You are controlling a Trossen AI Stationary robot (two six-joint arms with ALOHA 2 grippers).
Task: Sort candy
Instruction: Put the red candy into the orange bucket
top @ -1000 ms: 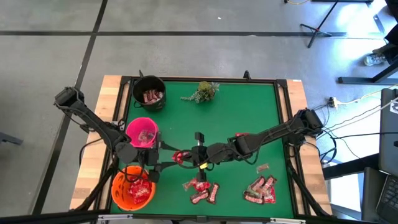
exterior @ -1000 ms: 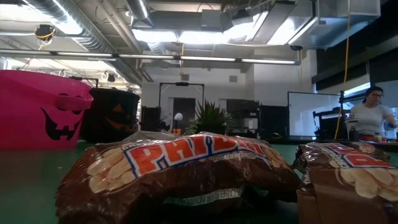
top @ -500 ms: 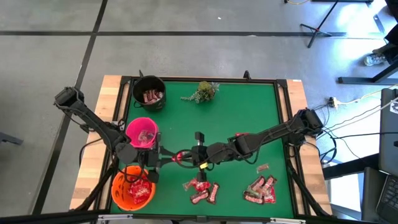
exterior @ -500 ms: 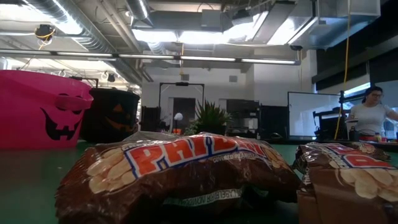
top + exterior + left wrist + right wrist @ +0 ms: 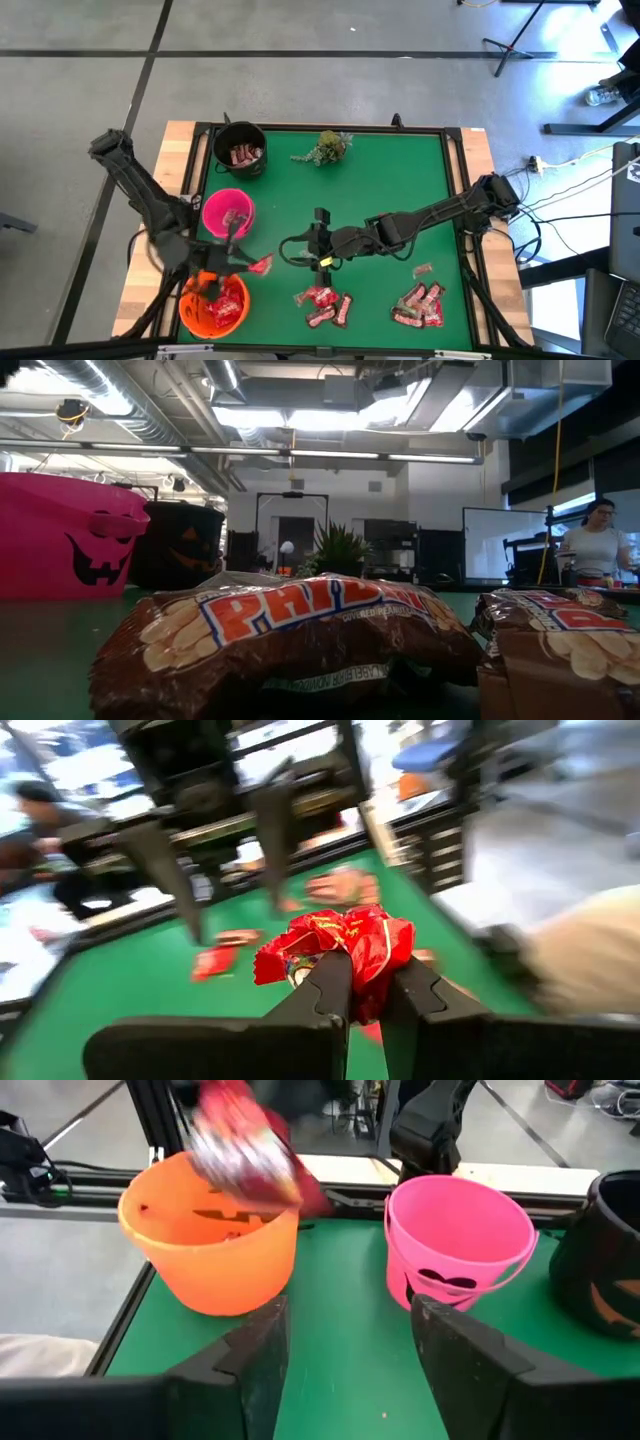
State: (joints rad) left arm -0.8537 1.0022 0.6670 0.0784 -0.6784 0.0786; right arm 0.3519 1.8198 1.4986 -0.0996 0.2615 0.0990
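Left gripper [image 5: 368, 982] is clamped on a red candy [image 5: 262, 265] beside the orange bowl [image 5: 188, 310]; right gripper [image 5: 297, 246] waits mid-table, fingers apart, empty. Orange, pink [image 5: 212, 208] and black [image 5: 226, 138] bowls hold some sweets; two loose piles [image 5: 327, 306] remain, so sorting looks partly done.

candy [image 5: 340, 945]: crinkled glossy foil (red) | table [image 5: 400, 180]: matt green cloth, wood edge | buckets: smooth plastic

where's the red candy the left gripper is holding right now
In the high view, the red candy is clamped in the left gripper, beside the orange bucket near the table's left front.
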